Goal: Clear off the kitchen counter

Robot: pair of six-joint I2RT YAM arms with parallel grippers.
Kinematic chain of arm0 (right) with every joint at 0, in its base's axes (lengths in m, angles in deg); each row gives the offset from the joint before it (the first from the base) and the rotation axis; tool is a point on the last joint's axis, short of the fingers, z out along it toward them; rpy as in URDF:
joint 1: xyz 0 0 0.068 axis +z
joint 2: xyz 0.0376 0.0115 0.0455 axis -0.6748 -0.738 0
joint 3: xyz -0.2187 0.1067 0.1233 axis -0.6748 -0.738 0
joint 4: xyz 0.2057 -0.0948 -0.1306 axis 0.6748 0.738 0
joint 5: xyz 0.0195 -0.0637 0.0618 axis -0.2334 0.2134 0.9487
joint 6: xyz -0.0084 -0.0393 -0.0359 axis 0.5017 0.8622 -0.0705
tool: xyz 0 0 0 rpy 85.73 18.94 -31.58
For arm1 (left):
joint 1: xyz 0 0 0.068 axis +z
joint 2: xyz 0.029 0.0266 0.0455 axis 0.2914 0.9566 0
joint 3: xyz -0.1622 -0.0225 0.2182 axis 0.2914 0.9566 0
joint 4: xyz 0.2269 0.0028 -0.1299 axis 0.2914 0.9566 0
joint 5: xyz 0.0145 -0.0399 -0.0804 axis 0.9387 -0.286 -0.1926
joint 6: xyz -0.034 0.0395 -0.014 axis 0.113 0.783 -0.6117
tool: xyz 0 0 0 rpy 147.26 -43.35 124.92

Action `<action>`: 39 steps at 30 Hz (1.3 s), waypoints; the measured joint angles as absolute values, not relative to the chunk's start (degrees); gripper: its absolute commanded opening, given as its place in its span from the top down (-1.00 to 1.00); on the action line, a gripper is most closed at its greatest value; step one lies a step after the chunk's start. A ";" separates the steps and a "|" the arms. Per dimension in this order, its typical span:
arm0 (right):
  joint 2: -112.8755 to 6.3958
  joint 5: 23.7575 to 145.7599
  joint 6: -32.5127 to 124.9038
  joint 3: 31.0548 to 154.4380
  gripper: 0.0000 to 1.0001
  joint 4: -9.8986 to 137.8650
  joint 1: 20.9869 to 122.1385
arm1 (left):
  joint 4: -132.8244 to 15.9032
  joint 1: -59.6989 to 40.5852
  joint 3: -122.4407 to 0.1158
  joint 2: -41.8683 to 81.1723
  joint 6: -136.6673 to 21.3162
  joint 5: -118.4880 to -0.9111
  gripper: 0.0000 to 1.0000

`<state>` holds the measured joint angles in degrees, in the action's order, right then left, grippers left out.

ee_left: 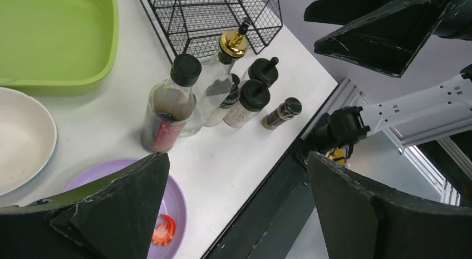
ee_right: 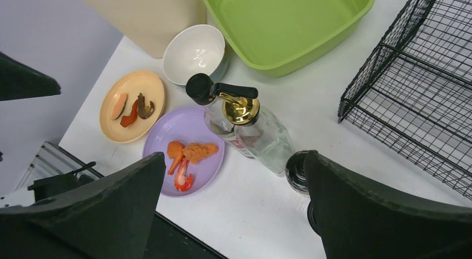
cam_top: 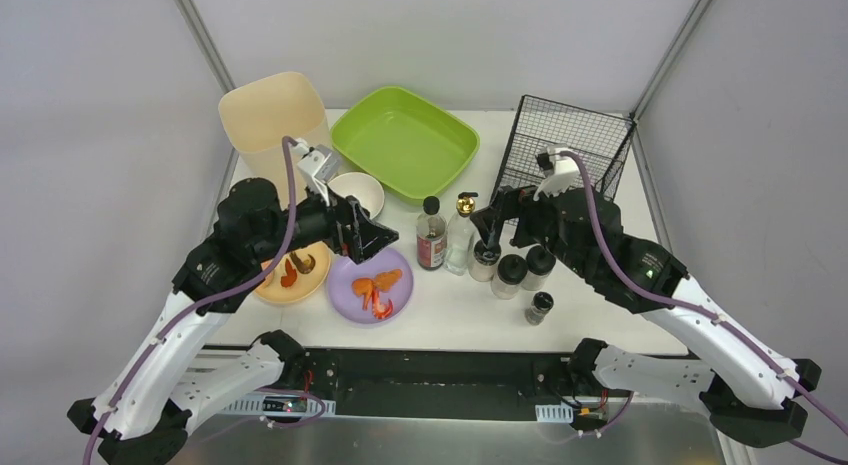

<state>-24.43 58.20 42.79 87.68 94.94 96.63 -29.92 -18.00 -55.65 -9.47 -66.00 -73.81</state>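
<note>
Left gripper (ee_left: 236, 159) and right gripper (ee_right: 234, 159) hang open, empty. Purple plate (cam_top: 345, 272), bowl (cam_top: 366, 192) and sauce bottle (cam_top: 431, 241) crowd the kitchen counter (cam_top: 460, 310); clearing looks unstarted.

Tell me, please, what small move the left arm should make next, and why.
Probably lower the left gripper onto the rim of the purple plate and close. Its jaws stand open and empty well above that plate, which holds food scraps on the kitchen counter. The beige bin stands close behind, likely for emptying them.
</note>
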 measured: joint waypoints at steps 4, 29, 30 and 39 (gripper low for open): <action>-22.79 56.43 41.85 84.55 -0.98 93.63 96.74 | -29.83 -18.00 -52.65 -13.34 -66.32 -70.53 -0.99; -20.74 54.20 43.32 73.97 -0.83 88.01 96.74 | -24.28 -18.00 -42.27 -30.43 -66.04 -55.12 -0.99; -21.70 54.20 43.86 73.38 -0.83 86.81 96.74 | -24.26 -18.00 -42.03 -30.72 -66.04 -55.12 -0.99; -26.33 57.02 49.92 66.80 -0.78 76.21 96.76 | -23.58 -18.00 -39.97 -31.61 -65.95 -55.06 -0.99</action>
